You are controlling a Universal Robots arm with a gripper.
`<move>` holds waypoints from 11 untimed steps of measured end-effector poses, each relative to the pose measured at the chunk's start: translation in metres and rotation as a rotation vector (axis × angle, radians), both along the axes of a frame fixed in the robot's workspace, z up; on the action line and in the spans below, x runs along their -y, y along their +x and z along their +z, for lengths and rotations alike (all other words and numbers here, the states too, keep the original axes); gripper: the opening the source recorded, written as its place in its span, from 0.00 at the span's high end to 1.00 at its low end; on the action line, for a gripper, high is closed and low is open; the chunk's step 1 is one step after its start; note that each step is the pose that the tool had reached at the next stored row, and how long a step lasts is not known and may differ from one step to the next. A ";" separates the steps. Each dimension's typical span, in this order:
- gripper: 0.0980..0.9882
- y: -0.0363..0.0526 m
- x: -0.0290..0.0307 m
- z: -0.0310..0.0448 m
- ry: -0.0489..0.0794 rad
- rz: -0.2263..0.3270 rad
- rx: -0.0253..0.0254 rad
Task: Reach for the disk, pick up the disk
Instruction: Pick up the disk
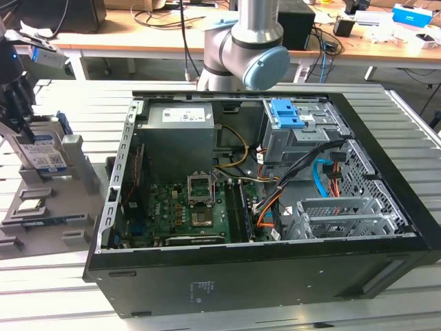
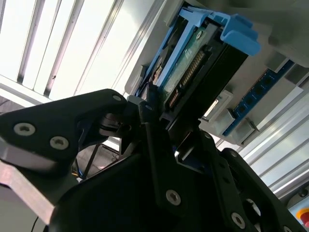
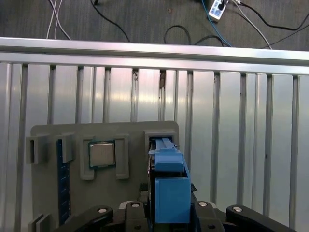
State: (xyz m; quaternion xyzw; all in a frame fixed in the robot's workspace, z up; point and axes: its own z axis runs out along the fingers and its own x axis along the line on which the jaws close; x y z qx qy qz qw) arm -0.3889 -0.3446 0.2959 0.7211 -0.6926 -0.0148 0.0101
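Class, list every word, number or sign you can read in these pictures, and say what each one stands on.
No text can be read.
Label on the disk: print and barcode, too small.
Label on the power supply: too small.
White marks on the computer case outer wall: blurred.
Print on the blue box at the back: blurred.

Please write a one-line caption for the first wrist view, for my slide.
Pincer at the disk, which stands in a slot of the grey holder, beside a square chip.

text: none legible | label (image 1: 45,160) on disk (image 1: 36,145) — too small | computer case (image 1: 289,276) print — unreadable
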 end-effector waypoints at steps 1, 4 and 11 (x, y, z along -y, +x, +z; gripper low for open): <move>0.70 0.0000 -0.0001 0.0022 0.000 0.000 0.0000; 0.70 0.0000 -0.0002 0.0071 0.000 0.000 0.0000; 0.70 0.0001 -0.0005 0.0181 0.000 0.000 0.0000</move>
